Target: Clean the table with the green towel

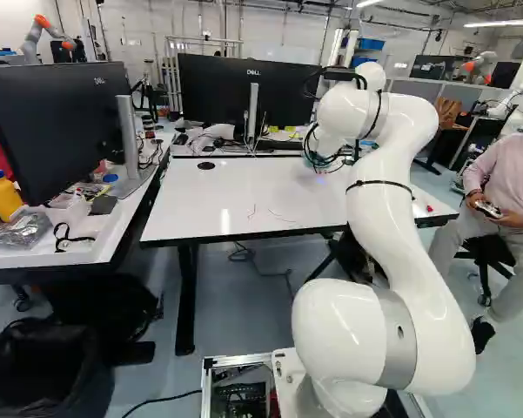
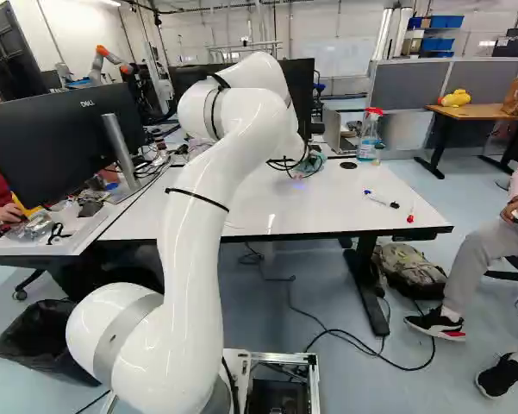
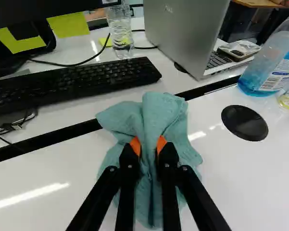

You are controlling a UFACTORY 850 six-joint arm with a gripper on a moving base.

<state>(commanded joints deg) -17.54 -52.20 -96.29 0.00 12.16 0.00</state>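
Over the far part of the white table [image 1: 200, 205], my gripper [image 2: 304, 162] shows only partly behind the arm and cables in the right base view. In the wrist view the gripper [image 3: 149, 147] is closed on the bunched green towel [image 3: 166, 115], a fold of it pinched between the orange pads. The towel spreads out on both sides of the fingers and hangs low at the tabletop; whether all of it touches is hard to tell. Thin reddish and dark marks [image 1: 252, 211] lie on the table's near half in the left base view.
Beyond the table's far edge are a keyboard [image 3: 77, 79], a laptop [image 3: 182, 33] and a glass [image 3: 120, 31]. A spray bottle [image 2: 369, 134] stands at the far right. Pens [image 2: 379, 200] and a red item [image 2: 410, 217] lie rightward. A seated person is right of the table.
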